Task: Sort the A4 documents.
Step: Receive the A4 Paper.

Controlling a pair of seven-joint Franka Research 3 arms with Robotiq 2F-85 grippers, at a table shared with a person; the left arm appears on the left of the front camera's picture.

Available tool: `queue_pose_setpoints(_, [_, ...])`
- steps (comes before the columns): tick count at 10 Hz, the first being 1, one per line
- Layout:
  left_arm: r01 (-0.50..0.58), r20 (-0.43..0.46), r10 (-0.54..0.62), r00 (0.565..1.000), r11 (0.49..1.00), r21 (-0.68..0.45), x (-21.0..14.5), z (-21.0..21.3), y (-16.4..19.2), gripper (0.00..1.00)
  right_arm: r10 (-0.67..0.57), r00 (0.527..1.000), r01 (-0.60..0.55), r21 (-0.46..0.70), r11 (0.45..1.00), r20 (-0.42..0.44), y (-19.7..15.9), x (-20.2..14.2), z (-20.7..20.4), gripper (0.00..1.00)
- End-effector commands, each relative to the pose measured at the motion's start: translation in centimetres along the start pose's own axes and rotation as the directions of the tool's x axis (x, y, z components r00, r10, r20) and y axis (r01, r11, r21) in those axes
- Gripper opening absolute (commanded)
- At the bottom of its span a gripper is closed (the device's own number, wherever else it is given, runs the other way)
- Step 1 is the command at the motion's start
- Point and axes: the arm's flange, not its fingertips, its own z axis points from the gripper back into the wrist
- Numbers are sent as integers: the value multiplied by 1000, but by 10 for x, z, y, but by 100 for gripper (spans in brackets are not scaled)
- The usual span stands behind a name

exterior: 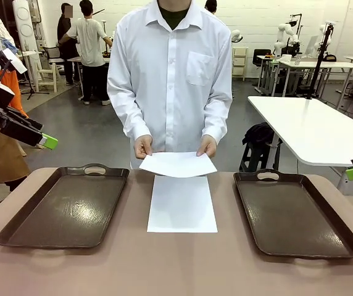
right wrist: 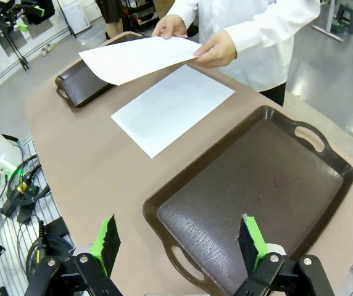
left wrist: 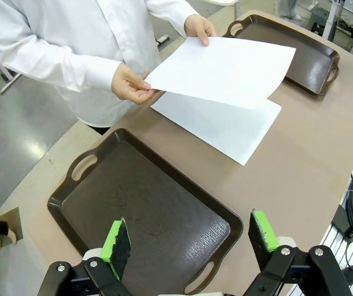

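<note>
Left gripper [left wrist: 189,237]: is hanging raised by the left edge of the tabletop [exterior: 164,271], jaws standing wide apart with nothing between the green pads; in its wrist view the near handle of the left tray [exterior: 62,206] is showing between the fingers
Right gripper [right wrist: 179,237]: is hanging raised by the tabletop's right edge, jaws likewise spread wide and gripping nothing; in its wrist view the near handle of the right tray [exterior: 297,213] is showing between the fingers
Left tray: dark brown, handled, is lying flat toward the tabletop's left edge, its bed showing bare
Right tray: same kind, is lying flat toward the right edge, also bare
Flat A4 sheet [exterior: 182,203]: plain white, is lying flat on the tabletop between the two trays, apart from both, its long side running from near to far
Lifted A4 sheet [exterior: 178,164]: plain white, is being held in the air above the far end of the flat A4 sheet, turned the same way as it and overlapping its far edge
Person's right hand [exterior: 143,147]: is pinching one far corner of the lifted A4 sheet
Person's left hand [exterior: 207,146]: is pinching the other far corner
Person [exterior: 173,74]: in a white shirt, is standing at the middle of the tabletop's far edge
</note>
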Motion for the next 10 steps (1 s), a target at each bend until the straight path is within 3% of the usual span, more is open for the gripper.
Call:
queue_pose_setpoints(1, [13, 0, -13, 1000, 1000, -6, 0, 0, -1, 100, 4, 1000, -5, 13, 1000, 16, -3, 0, -2, 100])
queue_pose_setpoints(10, [13, 0, -13, 1000, 1000, -6, 0, 0, -1, 100, 4, 1000, -5, 13, 1000, 16, -3, 0, -2, 100])
